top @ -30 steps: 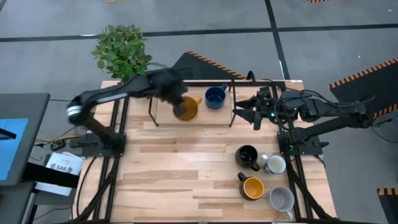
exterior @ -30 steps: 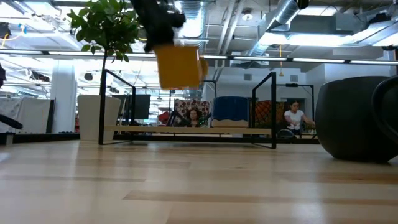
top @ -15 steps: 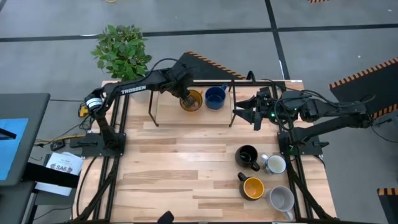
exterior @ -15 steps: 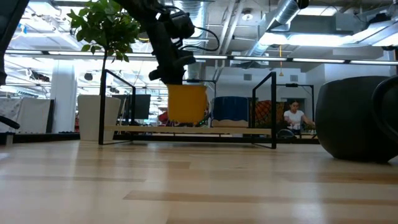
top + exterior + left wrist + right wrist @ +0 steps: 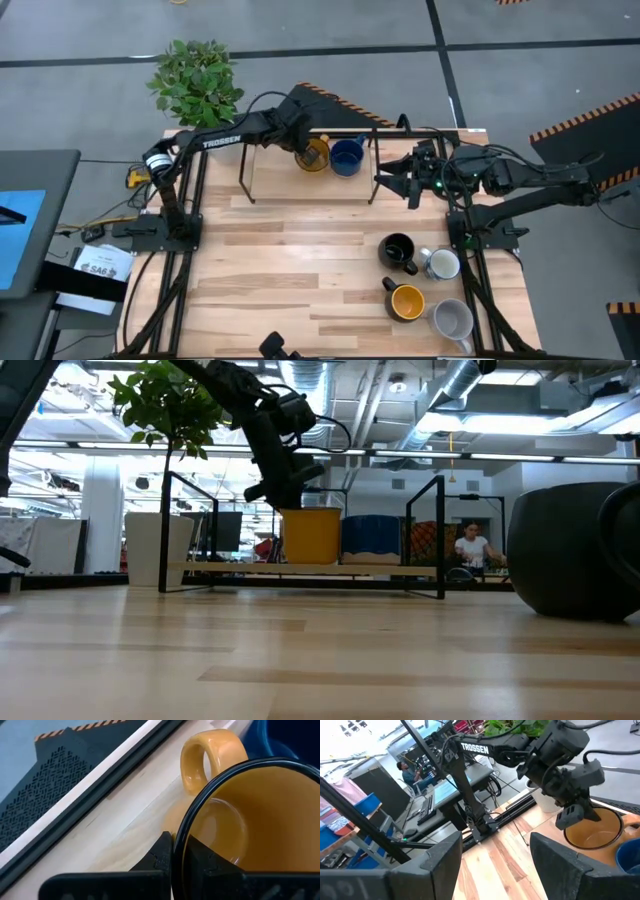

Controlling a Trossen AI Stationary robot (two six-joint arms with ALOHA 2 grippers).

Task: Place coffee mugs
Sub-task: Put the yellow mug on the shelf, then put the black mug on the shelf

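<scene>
Left gripper (image 5: 305, 150) is clamped on the rim of a yellow-orange mug (image 5: 314, 157), which sits just beside the dark blue mug (image 5: 346, 157), on that mug's plant side. Both are on the black-framed rack at the table's far edge. High view shows the pair from above. Low view shows the yellow-orange mug (image 5: 310, 537) resting level on the shelf beside the dark blue mug (image 5: 372, 540), gripper (image 5: 280, 485) coming down on its rim. Left wrist view alone shows one finger (image 5: 162, 855) outside the mug wall and one inside, and the handle (image 5: 212, 757) pointing away from the wrist; the dark blue mug (image 5: 290, 742) is cut off at the frame edge there.

Right gripper (image 5: 382, 179) waits spread wide, empty, on the other side of the dark blue mug.

Nearer the table's front: black mug (image 5: 398, 251), white mug with bluish marks (image 5: 441, 264), second yellow-orange mug (image 5: 406, 301), light grey mug (image 5: 454, 321), clustered. Low view shows only a dark out-of-focus bulk (image 5: 575, 550) there. Potted plant (image 5: 196, 83) stands off the far table corner.
</scene>
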